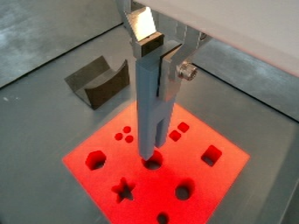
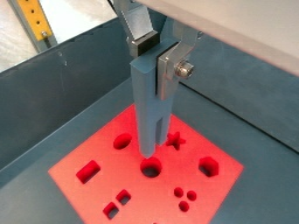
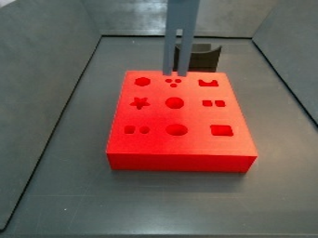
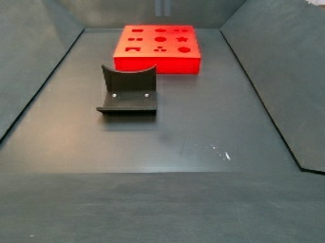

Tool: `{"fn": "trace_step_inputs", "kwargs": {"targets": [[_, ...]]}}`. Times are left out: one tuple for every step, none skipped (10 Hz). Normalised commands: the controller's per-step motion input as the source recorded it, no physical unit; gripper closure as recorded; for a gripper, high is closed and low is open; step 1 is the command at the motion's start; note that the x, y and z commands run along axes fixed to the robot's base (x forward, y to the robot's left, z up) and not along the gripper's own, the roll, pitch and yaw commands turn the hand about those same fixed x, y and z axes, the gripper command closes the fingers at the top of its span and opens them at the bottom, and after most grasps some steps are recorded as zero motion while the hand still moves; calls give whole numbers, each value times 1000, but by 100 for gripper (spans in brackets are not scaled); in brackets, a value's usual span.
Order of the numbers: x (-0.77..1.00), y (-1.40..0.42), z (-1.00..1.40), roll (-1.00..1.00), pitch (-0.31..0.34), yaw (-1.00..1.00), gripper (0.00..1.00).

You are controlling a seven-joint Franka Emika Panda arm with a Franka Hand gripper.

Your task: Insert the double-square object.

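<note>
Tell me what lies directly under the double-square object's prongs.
The double-square object, held upright in the gripper, hangs over the red board. The bar leaves most of the hole below its prongs in view in both wrist views.

We see the red board (image 1: 155, 166) glowing oversaturated under even overhead light, soft sheen on the grey tabletop (image 4: 178, 142); the end effector (image 2: 149, 54) looms slightly blurred in both wrist views.

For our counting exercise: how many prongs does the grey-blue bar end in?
2. One prong sits beside the other prong at the double-square object's lower end, over the red board; the gripper grips its upper part.
</note>
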Motion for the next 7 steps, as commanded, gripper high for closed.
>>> {"fn": "trace_step_inputs", "kwargs": {"targets": [[971,0,0,186,119,-57,100],[1000,0,0,189,99,-17,100],[1000,0,-49,176,64,0,100],[1000,0,-209,117,26,-29,100],[1000,0,-343,101,0,-49,100],[1000,0,-394,90,0,-40,100],[1000,0,-354,54,0,-17,100]]}}
